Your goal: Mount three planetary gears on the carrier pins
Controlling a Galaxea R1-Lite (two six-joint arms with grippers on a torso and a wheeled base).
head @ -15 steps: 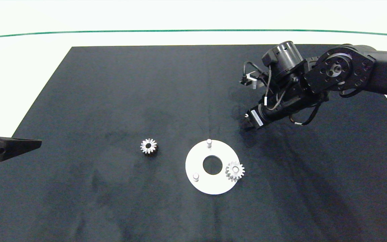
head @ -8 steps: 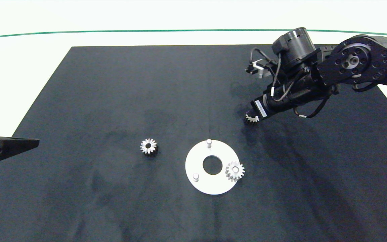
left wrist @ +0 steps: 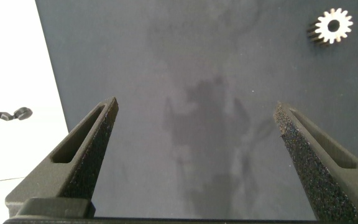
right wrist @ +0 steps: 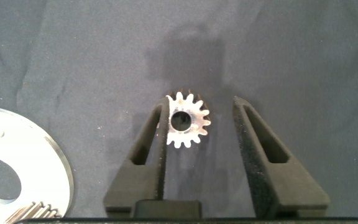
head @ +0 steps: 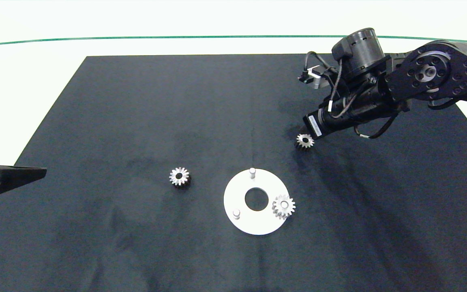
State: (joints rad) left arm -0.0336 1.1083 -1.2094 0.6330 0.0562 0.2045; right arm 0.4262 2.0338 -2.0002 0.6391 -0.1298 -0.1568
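Right end effector | fingers apart, one touching gear | your head view hides this gap | left end effector apart, idle at worktop edge.

White bench with a large dark mat over most of it, near-black fabric, faintly mottled with lighter smudges and creases. A thin green line curves across the white surface beyond the mat's far edge. Lighting bright and even, soft shadows on the mat. No walls or windows in view.
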